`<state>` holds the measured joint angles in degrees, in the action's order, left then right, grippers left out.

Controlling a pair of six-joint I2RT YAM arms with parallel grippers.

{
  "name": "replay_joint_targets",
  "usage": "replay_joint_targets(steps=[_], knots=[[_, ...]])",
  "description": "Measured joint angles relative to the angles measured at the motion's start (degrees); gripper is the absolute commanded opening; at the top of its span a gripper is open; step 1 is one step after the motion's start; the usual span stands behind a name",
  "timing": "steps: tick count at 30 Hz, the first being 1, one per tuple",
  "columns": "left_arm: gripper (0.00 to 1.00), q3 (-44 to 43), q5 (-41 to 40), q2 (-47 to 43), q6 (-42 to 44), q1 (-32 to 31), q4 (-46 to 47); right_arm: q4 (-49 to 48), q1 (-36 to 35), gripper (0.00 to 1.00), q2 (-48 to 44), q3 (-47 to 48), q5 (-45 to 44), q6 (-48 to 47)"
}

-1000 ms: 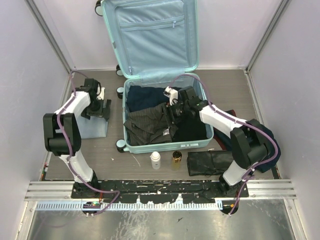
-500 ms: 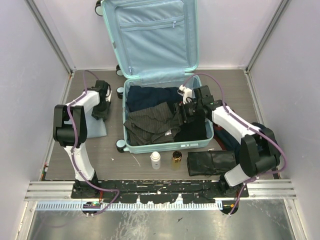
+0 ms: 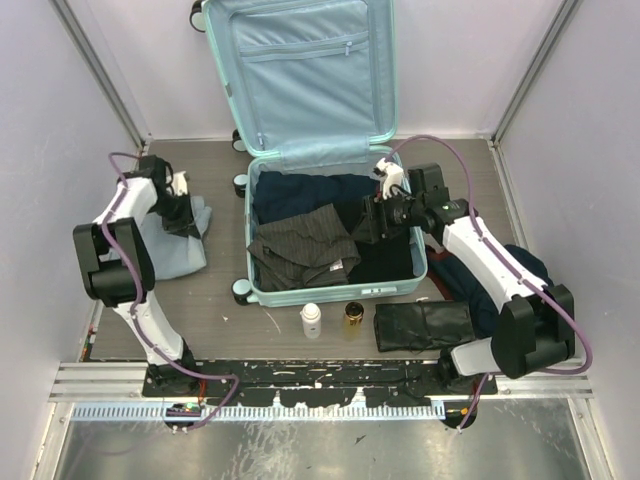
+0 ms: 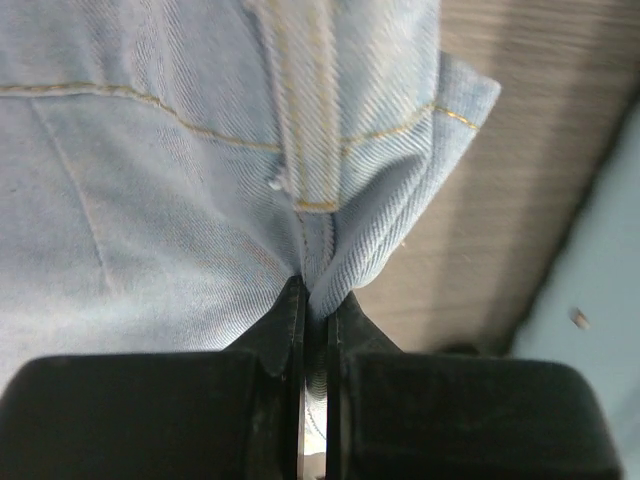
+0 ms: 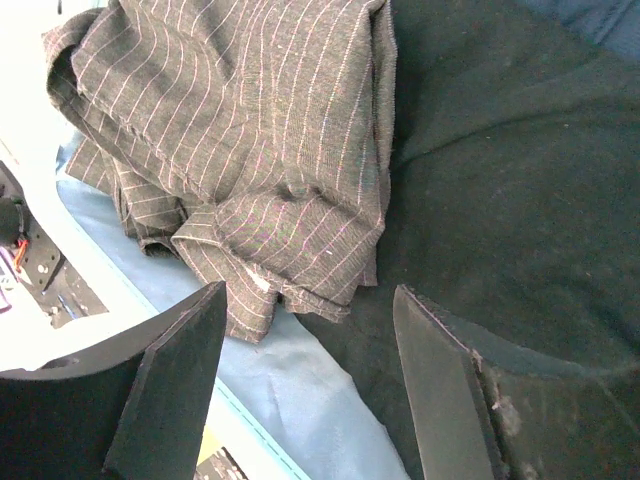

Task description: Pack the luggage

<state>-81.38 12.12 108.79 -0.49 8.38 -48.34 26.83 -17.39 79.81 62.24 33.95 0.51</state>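
Two pale walls [image 3: 50, 200] flank grey table [image 3: 460, 170]; left gripper [image 4: 315, 302] pinches jeans [image 4: 150, 200], right gripper [image 5: 308, 300] gapes over luggage [image 3: 300, 293].

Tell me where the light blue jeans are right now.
In the top view, the light blue jeans lie on the table left of the open luggage, with one edge pinched in the left hand.

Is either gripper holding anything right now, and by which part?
The left gripper pinches the jeans at a folded edge beside a stitched seam. The right gripper is open over the luggage, holding nothing.
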Motion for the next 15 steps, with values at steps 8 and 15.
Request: replay_joint_targets(steps=[8, 15], knots=[[0.0, 0.0, 15.9, -14.2, -3.8, 0.7, -8.2, 0.4, 2.1, 0.73, -3.2, -1.5, 0.3, 1.2], [0.0, 0.0, 29.0, -21.7, -9.3, -0.4, -10.9, 0.8, 2.1, 0.73, -3.6, -2.3, 0.2, 1.4]])
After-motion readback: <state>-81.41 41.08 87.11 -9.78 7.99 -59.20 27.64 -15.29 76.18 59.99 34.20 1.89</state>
